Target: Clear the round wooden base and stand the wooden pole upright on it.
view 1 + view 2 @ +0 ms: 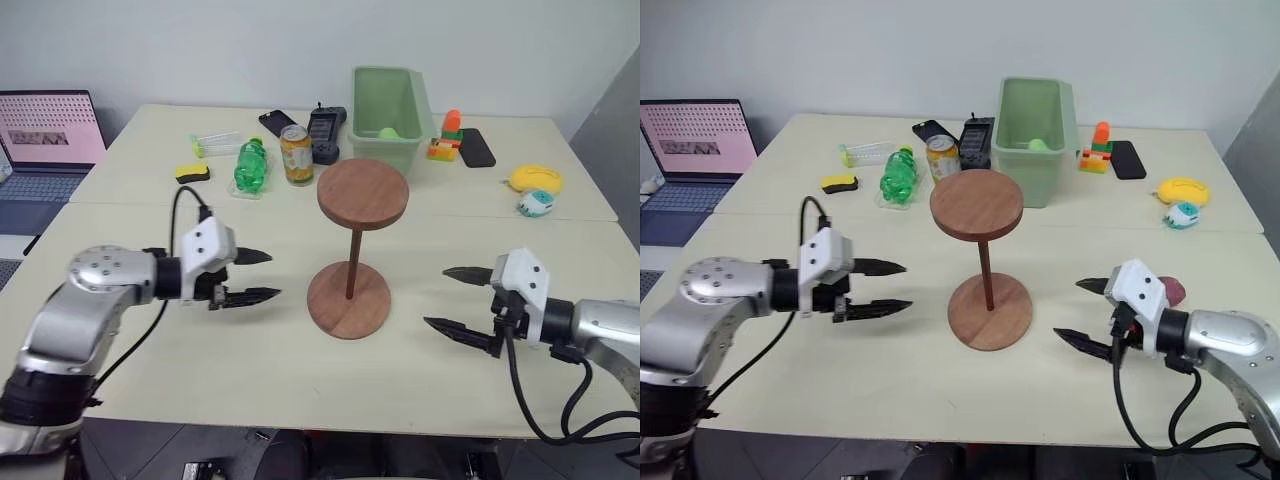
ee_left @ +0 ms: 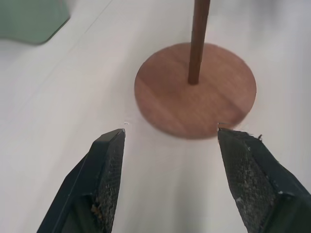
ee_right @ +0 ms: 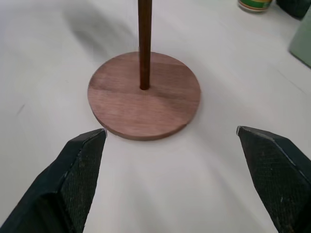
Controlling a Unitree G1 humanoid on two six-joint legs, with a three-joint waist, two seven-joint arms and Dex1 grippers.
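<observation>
Left claw part open and right claw spread wide, both empty, flanking upright pole on base. From wrist cams, rod seated in base's centre; from head cams, disc topping pole.

Counted on the bench: one round wooden base, one wooden pole, one green bin, one can, one green bottle, one laptop, two dark phones.
</observation>
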